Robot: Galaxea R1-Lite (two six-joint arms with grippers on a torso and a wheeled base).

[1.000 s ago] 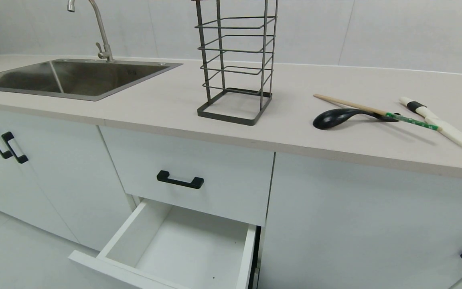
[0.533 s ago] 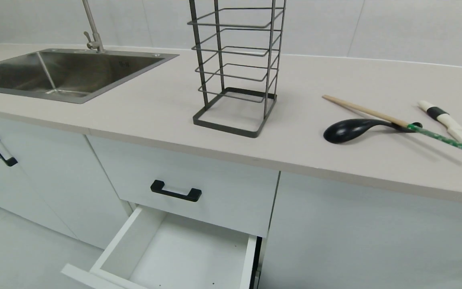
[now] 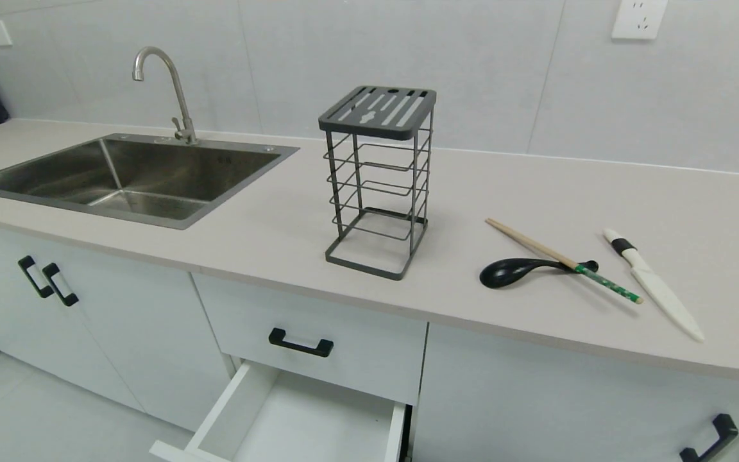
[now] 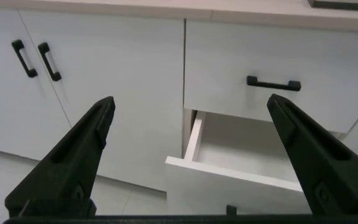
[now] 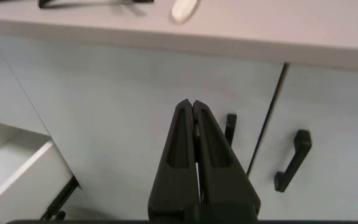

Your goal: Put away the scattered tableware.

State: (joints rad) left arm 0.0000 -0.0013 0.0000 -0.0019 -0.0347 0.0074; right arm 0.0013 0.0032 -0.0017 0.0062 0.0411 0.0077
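Note:
On the counter's right part lie a black spoon (image 3: 514,272), a pair of wooden chopsticks (image 3: 562,260) resting across its handle, and a white knife (image 3: 655,292) beside them. A dark wire rack (image 3: 379,183) stands upright at mid-counter. Below it a white lower drawer (image 3: 292,423) is pulled out with nothing inside. My left gripper (image 4: 190,102) is open, low in front of the cabinets, facing that drawer (image 4: 247,155). My right gripper (image 5: 191,104) is shut on nothing, below the counter edge facing a cabinet door; the knife's tip (image 5: 184,9) shows above it.
A steel sink (image 3: 132,176) with a tap (image 3: 170,90) takes up the counter's left end. A closed drawer with a black handle (image 3: 300,342) sits above the open one. Cabinet doors with black handles (image 3: 49,285) (image 5: 291,158) flank it. A wall socket (image 3: 639,18) is at back right.
The head camera has tilted up and drawn back, bringing the rack's top, the tap and the wall into view. The tableware, rack and drawer lie as before.

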